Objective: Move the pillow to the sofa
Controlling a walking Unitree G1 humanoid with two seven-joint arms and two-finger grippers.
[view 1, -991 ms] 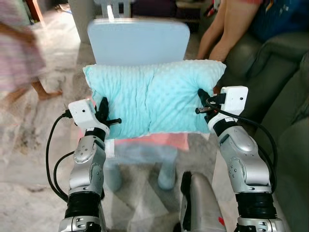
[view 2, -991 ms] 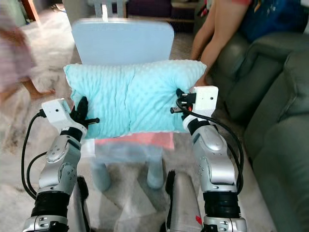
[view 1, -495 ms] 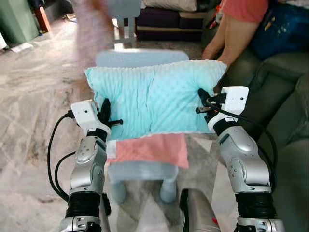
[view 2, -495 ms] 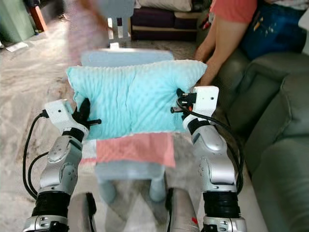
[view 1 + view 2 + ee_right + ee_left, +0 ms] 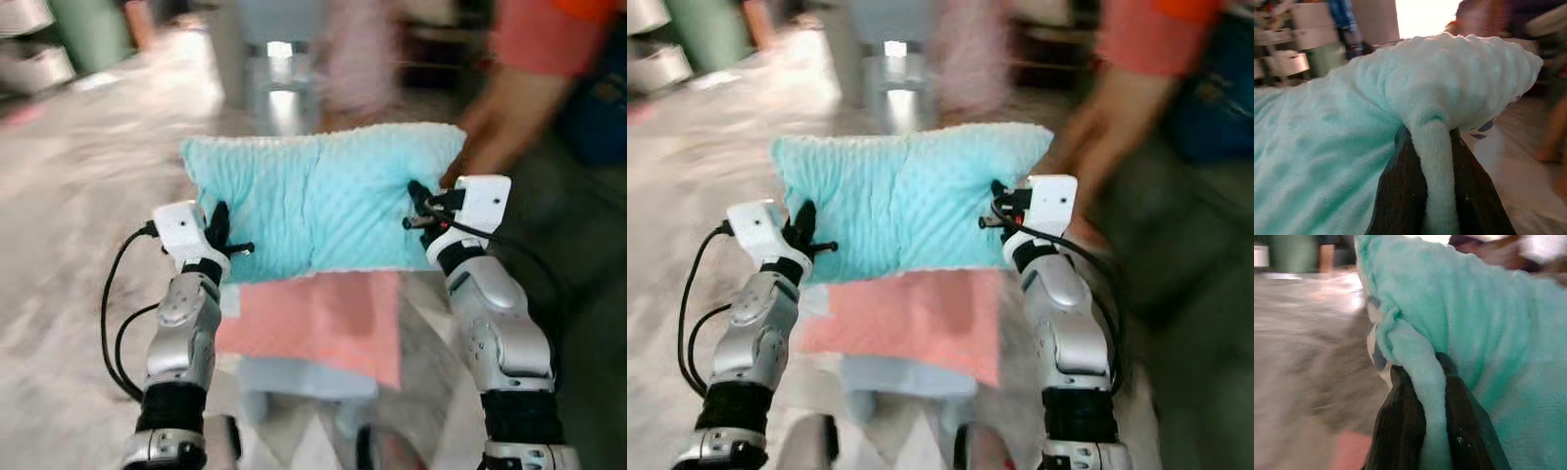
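The soft mint-green dimpled fleece pillow (image 5: 318, 201) hangs in the air between both arms, above a blurred pink-seated small chair (image 5: 318, 323). The left pincer (image 5: 1422, 431) is clamped on its left edge, the right pincer (image 5: 1432, 191) on its right edge. Both silver forearms reach forward, raised. A person's leg is far right.

Pillow (image 5: 323, 201) stretched between the two claws, left claw (image 5: 217, 235) pinching its left edge, right claw (image 5: 419, 209) pinching its right edge, chair seat (image 5: 318, 323) below the claws, person (image 5: 549, 78) beyond the right claw, floor (image 5: 78, 196) left of the left claw.
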